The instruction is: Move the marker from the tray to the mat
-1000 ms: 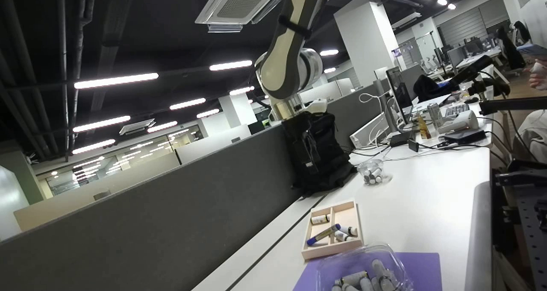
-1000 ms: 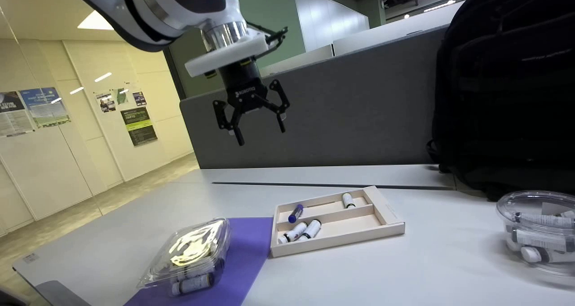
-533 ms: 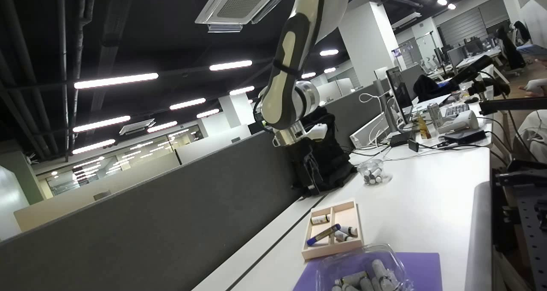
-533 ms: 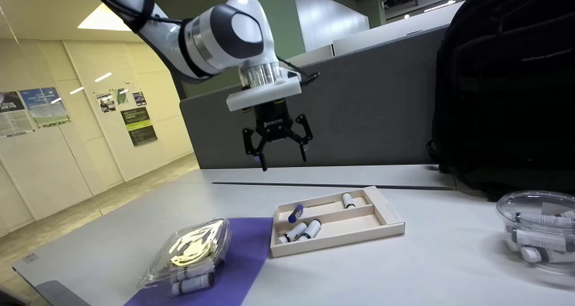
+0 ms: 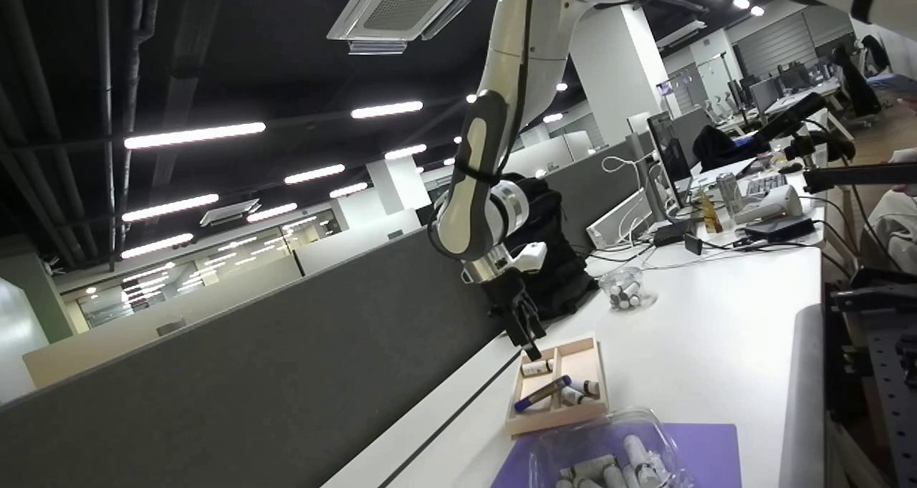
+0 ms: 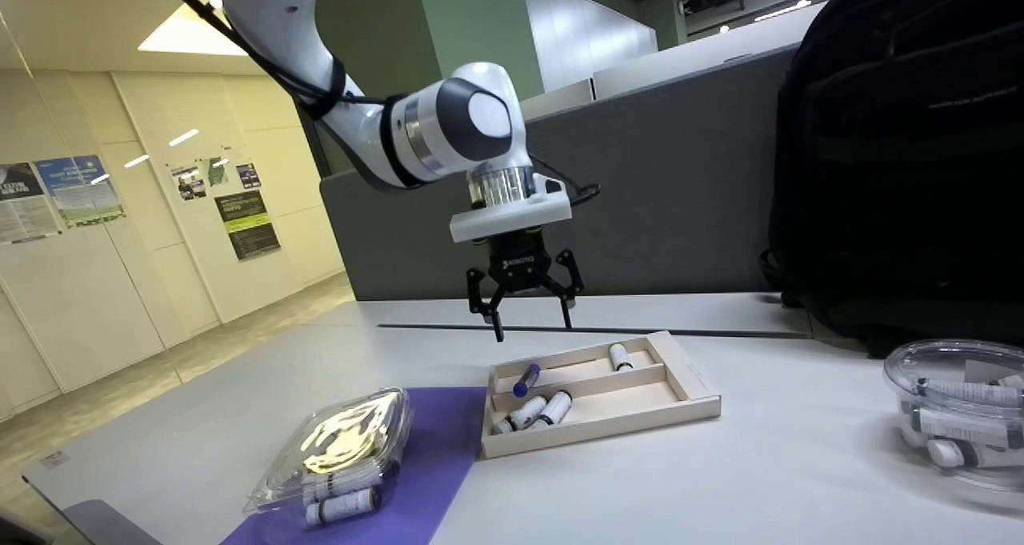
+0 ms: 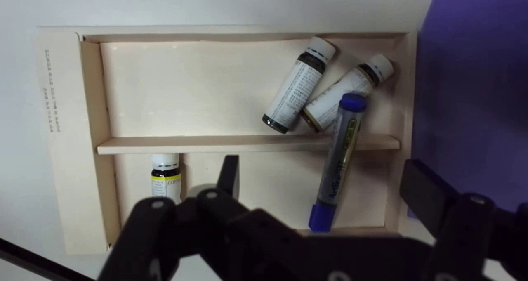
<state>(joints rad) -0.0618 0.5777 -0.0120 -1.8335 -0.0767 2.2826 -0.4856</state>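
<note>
The wrist view looks down past the gripper (image 7: 324,171), close over the tray (image 7: 206,144). Both exterior views look from farther off: in an exterior view, tilted, toward the backpack (image 5: 562,287) beyond the gripper; in an exterior view, toward the partition (image 6: 656,209) behind it. All share the tray.

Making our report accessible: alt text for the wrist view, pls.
The open gripper hangs over a wooden tray, its jaws framing a blue-ended marker that lies across the divider. Two small bottles lie in the upper compartment, a third, partly hidden, in the lower; the purple mat shows at right.
</note>
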